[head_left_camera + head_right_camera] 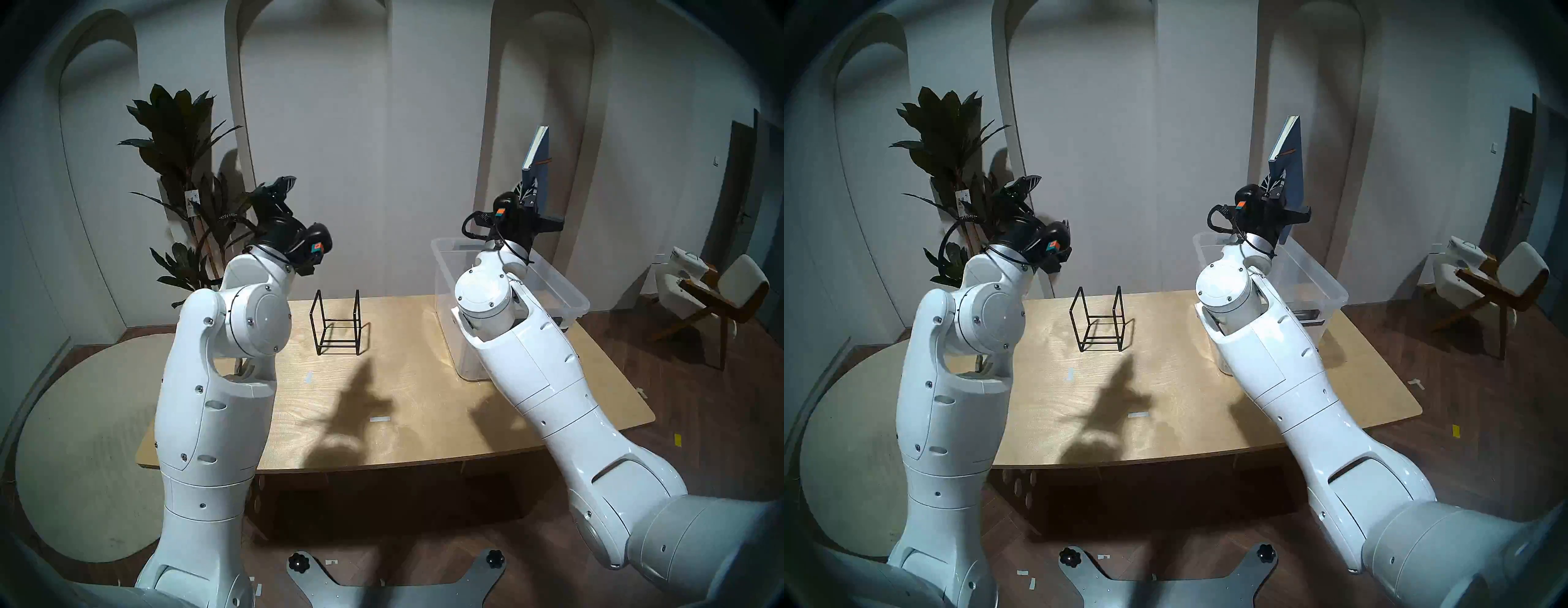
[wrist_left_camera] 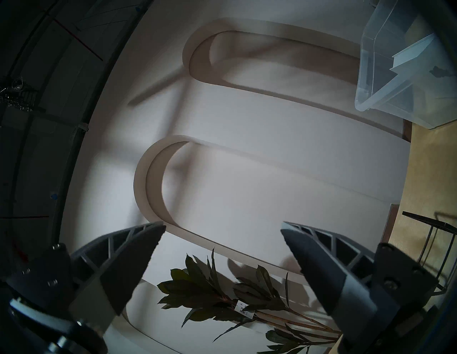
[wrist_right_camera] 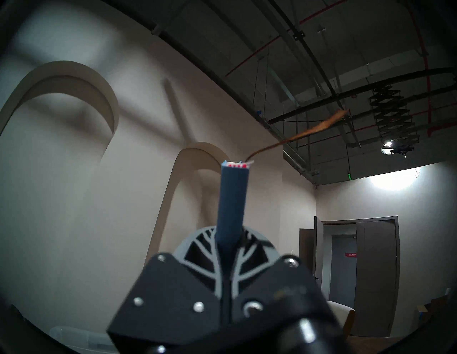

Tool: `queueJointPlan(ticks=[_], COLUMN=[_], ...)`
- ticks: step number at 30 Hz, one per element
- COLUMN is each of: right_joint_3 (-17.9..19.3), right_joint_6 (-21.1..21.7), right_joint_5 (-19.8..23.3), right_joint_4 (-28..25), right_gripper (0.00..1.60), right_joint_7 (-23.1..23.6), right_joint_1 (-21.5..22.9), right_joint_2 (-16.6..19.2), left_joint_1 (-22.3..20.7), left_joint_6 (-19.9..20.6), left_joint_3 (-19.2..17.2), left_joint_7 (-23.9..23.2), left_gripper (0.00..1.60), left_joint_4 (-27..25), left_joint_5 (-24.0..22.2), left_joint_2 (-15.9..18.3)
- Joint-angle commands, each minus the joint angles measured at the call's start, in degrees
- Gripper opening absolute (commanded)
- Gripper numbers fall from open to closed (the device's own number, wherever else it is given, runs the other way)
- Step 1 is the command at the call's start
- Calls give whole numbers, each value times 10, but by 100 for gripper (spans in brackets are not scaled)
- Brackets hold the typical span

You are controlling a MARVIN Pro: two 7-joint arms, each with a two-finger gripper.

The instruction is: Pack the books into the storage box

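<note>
My right gripper (image 1: pixel 532 196) is shut on the lower end of the blue book (image 1: pixel 541 170) and holds it upright, high above the far end of the clear storage box (image 1: pixel 566 285). In the right wrist view the book's spine (image 3: pixel 232 202) stands between my fingers, and its reddish-brown ribbon (image 3: pixel 309 133) trails off to the right. The white book (image 2: pixel 415 56) lies inside the box (image 2: pixel 371 74) in the left wrist view. It is hidden behind my right arm in the head views. My left gripper (image 1: pixel 280 187) is open and empty, raised over the table's far left and pointing at the wall (image 2: pixel 222 230).
An empty black wire rack (image 1: pixel 337 322) stands at the middle back of the wooden table (image 1: pixel 382 424). A tall potted plant (image 1: pixel 182 140) stands behind my left arm. A chair (image 1: pixel 712 288) stands on the floor at the right.
</note>
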Motion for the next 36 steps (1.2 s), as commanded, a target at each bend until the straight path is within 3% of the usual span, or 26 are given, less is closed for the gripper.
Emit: queueJointPlan(ticks=[1,4,8,15,21,36], right_joint_3=[8,35,46,58,54,42], right_joint_6=[28,34,34,44,57,40], right_joint_5=[-7,41,40,75,88,87], right_joint_4=[-16,-15,4,1,10,57], right_gripper=[0,0,0,0,0,0], right_joint_7=[-25,-21,-57,-54,-60,-103], right_joint_1=[10,6,12,22,22,24], right_joint_2=[-13,-40,-56,-63,-76,-87], left_joint_1=[-7,-7,-7,-7,-7,-6], left_joint_6=[0,-1,-2,-3,-4,-6], left_joint_3=[-1,-1,-2,-2,-3,-4], left_joint_7=[3,2,2,2,2,1], left_gripper=[160,160,160,160,160,160], left_joint_4=[-8,-8,-8,-8,-8,-8], left_joint_5=[0,0,0,1,2,4], left_joint_2=[-1,-2,-3,-4,-5,-7])
